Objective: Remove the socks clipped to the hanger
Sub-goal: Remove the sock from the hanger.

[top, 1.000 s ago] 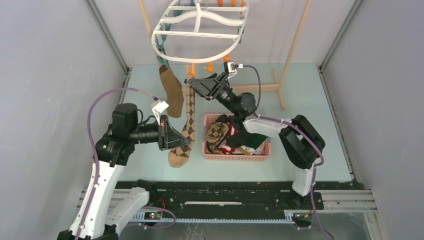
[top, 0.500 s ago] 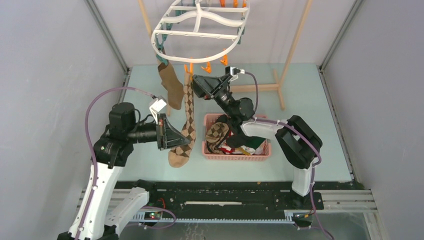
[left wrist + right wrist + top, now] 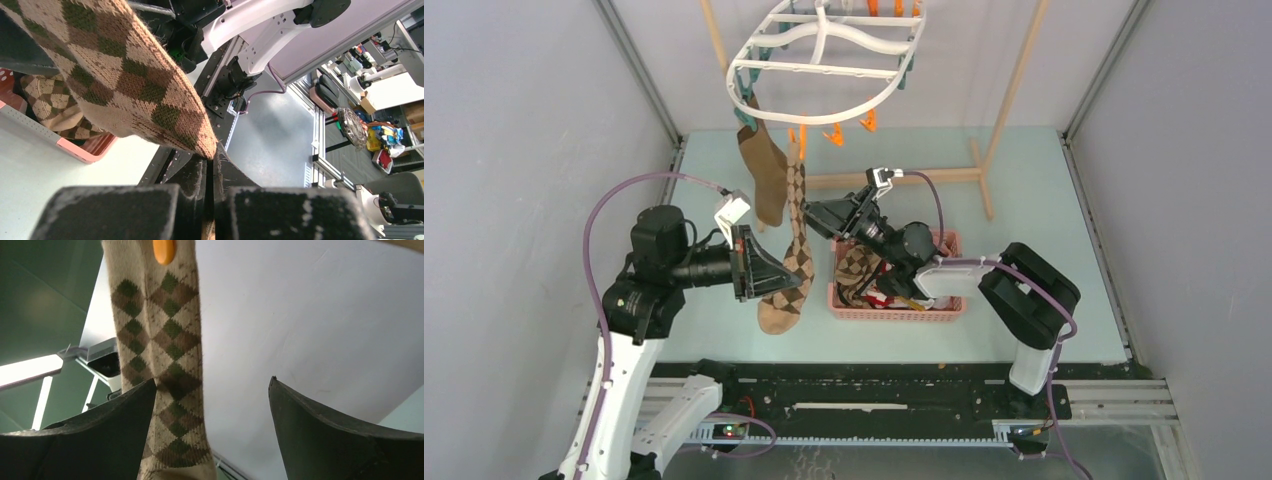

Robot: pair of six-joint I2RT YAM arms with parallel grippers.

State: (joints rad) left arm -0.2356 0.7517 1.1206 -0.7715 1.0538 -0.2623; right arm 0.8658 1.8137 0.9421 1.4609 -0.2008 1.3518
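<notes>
Pale tabletop (image 3: 1044,200); left gripper (image 3: 210,167) tight on knitted argyle sock (image 3: 125,85), right gripper (image 3: 211,382) open.

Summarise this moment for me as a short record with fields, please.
hanger: white oval ring hanging overhead, orange clothespins along its near edge
clipped on hanger: brown sock, argyle sock
left gripper: shut, fingertips at the argyle sock's patterned edge; whether it pinches the edge is unclear
right gripper: open wide, pointing up at the argyle sock
basket: pink, holding several loose socks
</notes>
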